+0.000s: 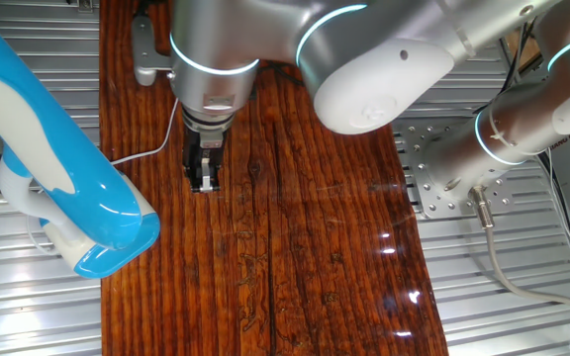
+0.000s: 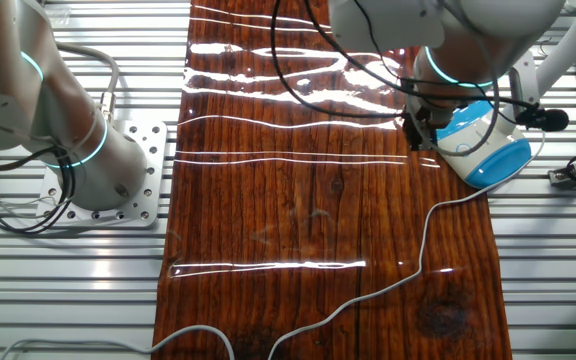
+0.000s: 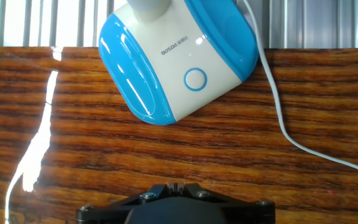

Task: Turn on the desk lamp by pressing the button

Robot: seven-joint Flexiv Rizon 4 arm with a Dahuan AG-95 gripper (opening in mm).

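Desk lamp point(image 1: 62, 148): in one fixed view its long blue and white body crosses the left part of the frame, leaning out over the table edge. In the hand view the rounded base point(image 3: 179, 59) sits at the upper middle, half on the wood and half over the metal surface, so its top faces the camera.

Button point(image 3: 195, 79): a round ring on the white top of the base, in the upper middle of the hand view. It is free, nothing touches it.

Claw point(image 1: 203, 170): it hangs under the arm in the upper middle of one fixed view, pointing down at the table, apart from the lamp. Its fingers are closed.

Cord point(image 3: 278, 106): thin and white, it runs from the base down to the right.

Table point(image 2: 308, 210): dark glossy wood, with strong reflections.

Judgement: the lamp appears not yet pressed; the claw probably must travel toward the button first.
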